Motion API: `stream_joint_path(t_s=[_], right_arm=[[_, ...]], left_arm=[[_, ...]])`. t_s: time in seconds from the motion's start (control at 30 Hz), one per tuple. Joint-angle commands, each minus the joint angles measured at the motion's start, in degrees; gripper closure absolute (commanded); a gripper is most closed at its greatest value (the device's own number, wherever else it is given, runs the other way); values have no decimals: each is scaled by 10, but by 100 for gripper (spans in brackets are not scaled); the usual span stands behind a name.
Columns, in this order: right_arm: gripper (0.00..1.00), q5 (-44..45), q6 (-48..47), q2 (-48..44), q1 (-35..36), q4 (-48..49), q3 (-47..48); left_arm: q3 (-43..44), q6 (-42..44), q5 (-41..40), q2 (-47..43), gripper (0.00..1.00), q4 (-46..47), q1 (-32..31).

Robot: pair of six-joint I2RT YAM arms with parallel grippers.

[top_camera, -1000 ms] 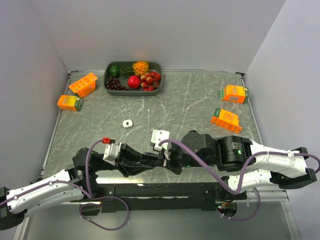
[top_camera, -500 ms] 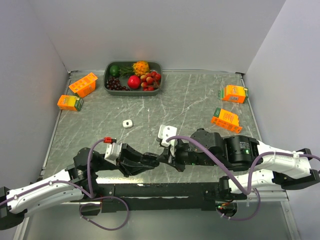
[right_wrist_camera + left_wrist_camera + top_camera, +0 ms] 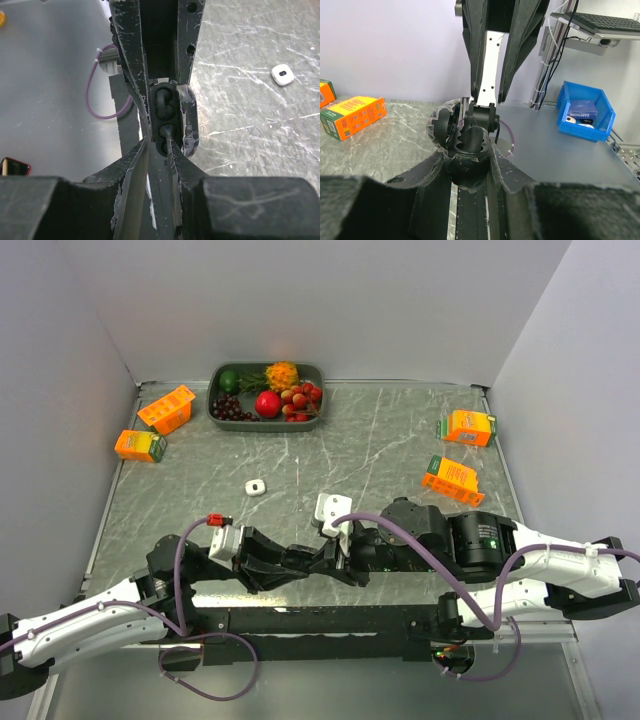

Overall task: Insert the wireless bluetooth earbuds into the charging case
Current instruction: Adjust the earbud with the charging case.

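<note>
My left gripper (image 3: 312,562) (image 3: 467,155) is shut on the black charging case (image 3: 470,137) (image 3: 165,107), holding it high over the table's near edge with its lid swung open. My right gripper (image 3: 330,558) (image 3: 159,144) meets it from the right, jaws a little apart at the case's mouth. A glossy black earbud (image 3: 167,131) with a tiny blue dot sits in a well of the case, just past my right fingertips. A small white earbud (image 3: 255,487) (image 3: 282,74) lies alone on the marble table, left of centre.
A grey fruit tray (image 3: 215,405) stands at the back. Orange cartons lie at the left (image 3: 166,408) (image 3: 140,445) and at the right (image 3: 469,427) (image 3: 452,479). A blue bin (image 3: 585,112) sits off the table.
My right arm shifted right a little, then closed in on the case again, and its jaws have parted. My left gripper kept the case almost still.
</note>
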Motion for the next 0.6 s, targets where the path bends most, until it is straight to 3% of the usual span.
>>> stream_joint_path(t_s=[0.0, 0.57], right_arm=[[71, 0, 4, 9, -3, -4, 6], [73, -14, 12, 19, -25, -11, 1]], left_arm=[[33, 1, 3, 5, 99, 19, -1], [36, 2, -1, -2, 99, 22, -1]])
